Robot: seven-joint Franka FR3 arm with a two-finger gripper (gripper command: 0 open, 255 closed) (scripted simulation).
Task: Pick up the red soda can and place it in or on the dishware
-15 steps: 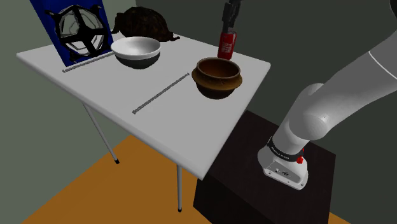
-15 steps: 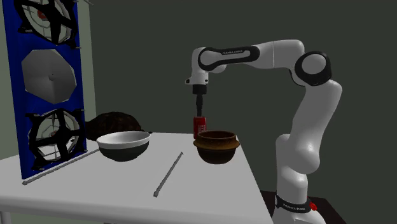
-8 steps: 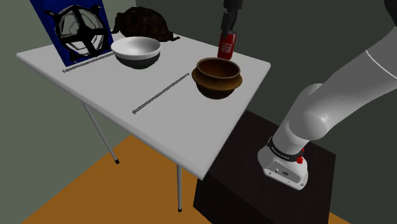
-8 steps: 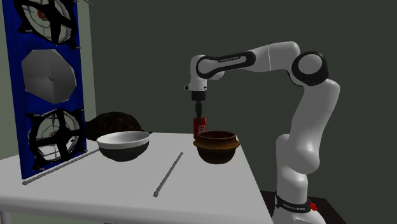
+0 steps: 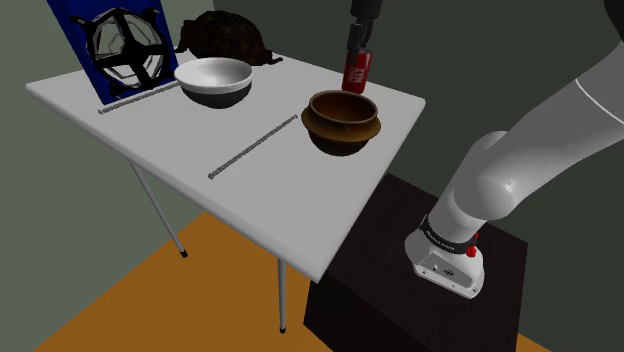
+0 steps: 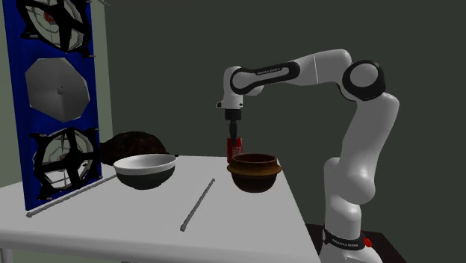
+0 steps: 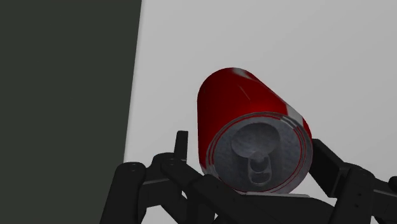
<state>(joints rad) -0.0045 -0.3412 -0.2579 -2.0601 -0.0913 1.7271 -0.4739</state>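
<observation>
While gripper point(image 5: 357, 55) stands open at red can point(image 5: 356, 73), brown bowl point(image 5: 342, 122) just beside; white bowl point(image 5: 213, 82) well apart.

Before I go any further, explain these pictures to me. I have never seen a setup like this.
The machine is a white robot arm on a dark box, with a black gripper as its hand.

The shoulder view looks down over the table from beside the box. The second exterior view looks from the side and takes in the whole arm. The wrist view looks along the gripper itself.

On the table stand a white bowl, a brown bowl and, beyond the brown bowl in the shoulder view, a red can. Two thin grey rods lie flat. A blue panel stands at one end, and a dark lump sits behind the white bowl.

The gripper sits over the can's top. It does not grip the can yet.
</observation>
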